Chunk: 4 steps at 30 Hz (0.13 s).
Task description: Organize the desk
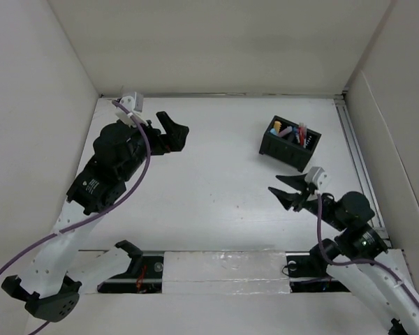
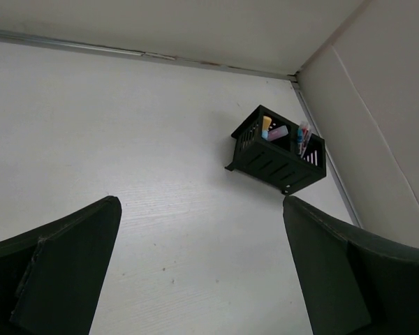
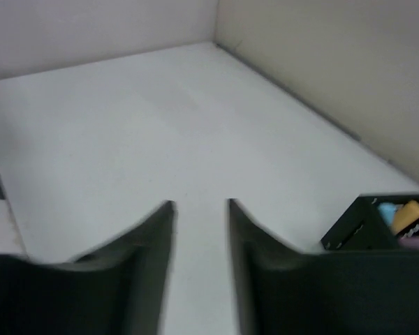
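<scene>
The desk [image 1: 216, 181] is a white tabletop between white panel walls. A small black compartmented box [image 1: 290, 143] stands at its back right, with several coloured pens [image 1: 291, 131] upright inside. My left gripper [image 1: 176, 134] hovers over the back left of the desk, open wide and empty. Between its fingers, the left wrist view shows bare desk [image 2: 126, 139], with the box [image 2: 278, 160] further off. My right gripper [image 1: 274, 183] sits just in front of the box, pointing left. In its wrist view the right gripper [image 3: 201, 204] has a narrow gap with nothing in it, and the box [image 3: 373, 223] is at the right.
White walls [image 1: 63, 63] enclose the desk on three sides. A metal rail [image 1: 356, 153] runs along the right wall. A white strip [image 1: 223, 269] with the arm mounts lies along the near edge.
</scene>
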{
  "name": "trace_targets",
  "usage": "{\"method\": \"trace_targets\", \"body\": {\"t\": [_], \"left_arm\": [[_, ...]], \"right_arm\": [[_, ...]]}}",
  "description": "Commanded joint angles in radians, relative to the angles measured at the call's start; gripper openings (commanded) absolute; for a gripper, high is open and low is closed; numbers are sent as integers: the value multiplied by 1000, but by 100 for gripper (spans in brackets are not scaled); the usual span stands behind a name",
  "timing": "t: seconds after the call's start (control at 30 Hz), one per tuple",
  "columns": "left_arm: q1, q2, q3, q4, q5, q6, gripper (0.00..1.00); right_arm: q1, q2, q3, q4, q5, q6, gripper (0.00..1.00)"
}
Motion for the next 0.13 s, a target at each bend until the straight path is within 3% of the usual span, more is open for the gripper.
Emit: {"method": "trace_targets", "body": {"t": [0.0,0.1], "left_arm": [[-6,-28,-39,69,36,-11,99],[-6,-19,-56,86,45,-22,99]], "right_arm": [[65,-80,-49,-224,211,58,52],[95,-59,-8,-233,281,55,75]]}}
